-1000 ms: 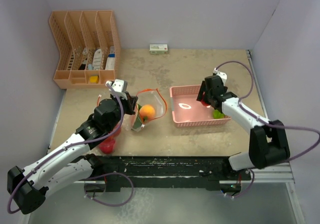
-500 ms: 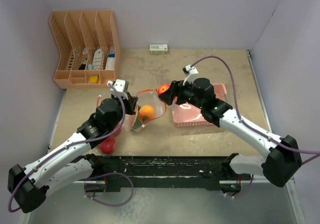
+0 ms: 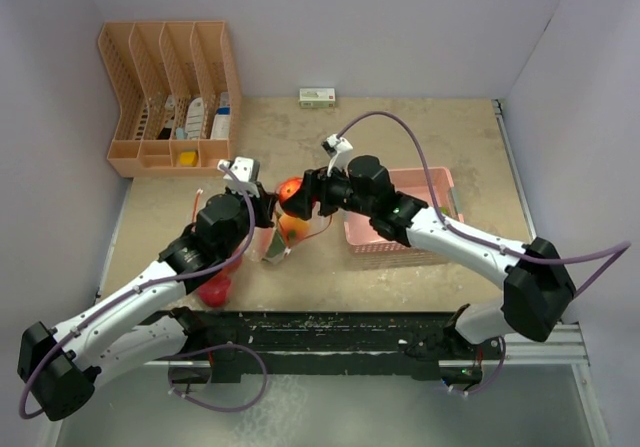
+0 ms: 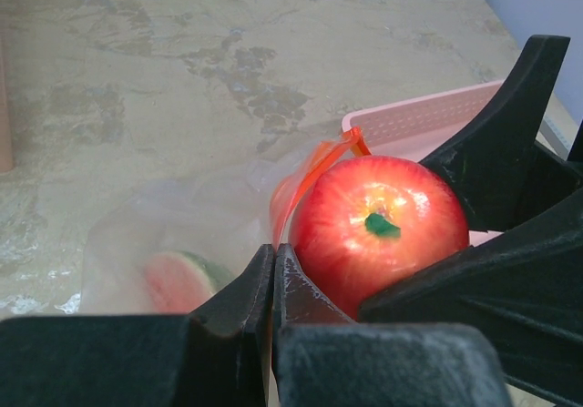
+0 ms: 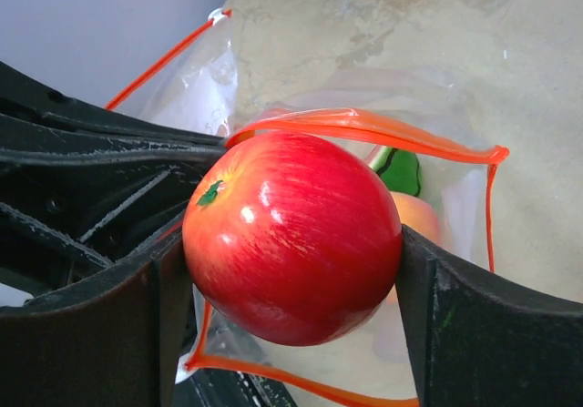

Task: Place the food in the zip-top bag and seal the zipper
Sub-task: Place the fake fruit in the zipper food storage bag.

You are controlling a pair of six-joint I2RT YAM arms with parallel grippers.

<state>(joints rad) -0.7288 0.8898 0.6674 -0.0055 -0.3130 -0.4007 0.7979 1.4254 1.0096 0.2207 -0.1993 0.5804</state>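
Overhead and wrist views. Your right gripper (image 3: pixel 294 191) is clamping a red apple (image 5: pixel 296 234) between widely spread fingers and is holding it at the mouth of the zip-top bag (image 3: pixel 272 249), whose orange zipper rim (image 5: pixel 364 121) is gaping open around the fruit. The apple appears to be brushing that rim, though the wrist view is too close for you to be sure. Your left gripper (image 4: pixel 273 275) is pinching one side of the bag's rim with its jaws fully closed, propping the opening upward. Inside the bag, a peach-orange piece (image 3: pixel 293 229) and a green-skinned piece (image 5: pixel 403 172) are lying against the clear film. The bag is sitting on the table (image 3: pixel 400 137) just left of the pink basket (image 3: pixel 365 242), and a further red piece (image 3: pixel 213 290) is resting beside your left arm (image 3: pixel 140 297), partly hidden by it.
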